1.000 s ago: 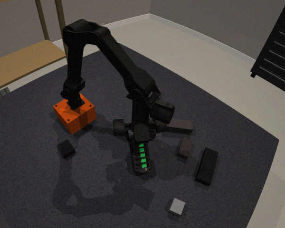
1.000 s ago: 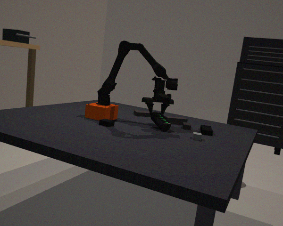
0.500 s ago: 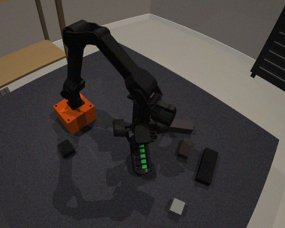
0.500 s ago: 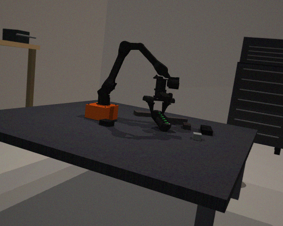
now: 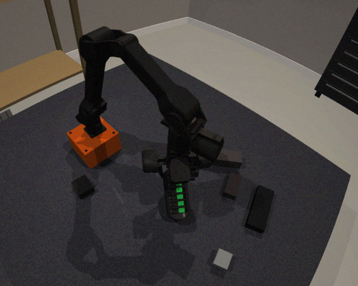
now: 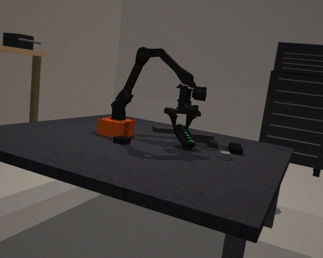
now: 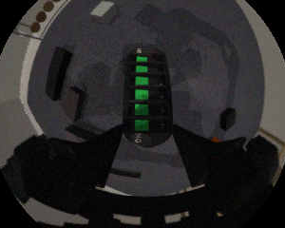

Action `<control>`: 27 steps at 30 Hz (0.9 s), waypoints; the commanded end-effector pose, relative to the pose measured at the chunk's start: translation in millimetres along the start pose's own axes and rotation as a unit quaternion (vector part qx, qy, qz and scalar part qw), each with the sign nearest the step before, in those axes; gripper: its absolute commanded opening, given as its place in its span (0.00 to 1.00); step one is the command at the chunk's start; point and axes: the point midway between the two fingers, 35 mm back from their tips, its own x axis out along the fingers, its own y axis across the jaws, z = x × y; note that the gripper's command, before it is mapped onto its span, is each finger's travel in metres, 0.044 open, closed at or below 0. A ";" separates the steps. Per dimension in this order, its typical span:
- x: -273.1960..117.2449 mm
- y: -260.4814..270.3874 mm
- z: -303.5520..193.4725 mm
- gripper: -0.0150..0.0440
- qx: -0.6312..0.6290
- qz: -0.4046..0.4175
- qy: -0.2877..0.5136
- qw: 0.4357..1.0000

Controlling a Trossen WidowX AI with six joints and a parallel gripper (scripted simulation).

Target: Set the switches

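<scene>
The dark grey controller unit (image 5: 176,199) (image 6: 183,136) (image 7: 148,102) is tilted steeply, one end up between my fingers and the other end low, at or just above the bench. My gripper (image 6: 181,127) (image 7: 147,127) is shut on the unit's raised end, one finger on each long side. The six rocker switches face up and outward; a green part shows on each in the wrist view, all on the same side. The two nearest the fingers look about as bright green as the others. Which ends are pressed down I cannot tell surely. The label on the underside is hidden.
A white block (image 5: 223,258) (image 6: 225,155) (image 7: 104,9), a long black block (image 5: 259,209) (image 6: 236,148) (image 7: 58,73) and a brown block (image 5: 232,185) (image 6: 212,143) (image 7: 75,104) lie to one side. A small black block (image 5: 83,186) (image 6: 121,140) (image 7: 227,119) lies near the orange base (image 5: 94,141) (image 6: 116,127).
</scene>
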 end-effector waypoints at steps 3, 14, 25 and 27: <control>-5.8 1.1 9.6 0.83 0.001 0.004 -0.002 1.000; -11.5 1.0 17.0 0.83 0.001 0.004 0.009 1.000; -16.7 0.9 24.7 0.83 0.001 0.004 0.020 1.000; -17.7 0.9 26.2 0.83 0.001 0.004 0.022 1.000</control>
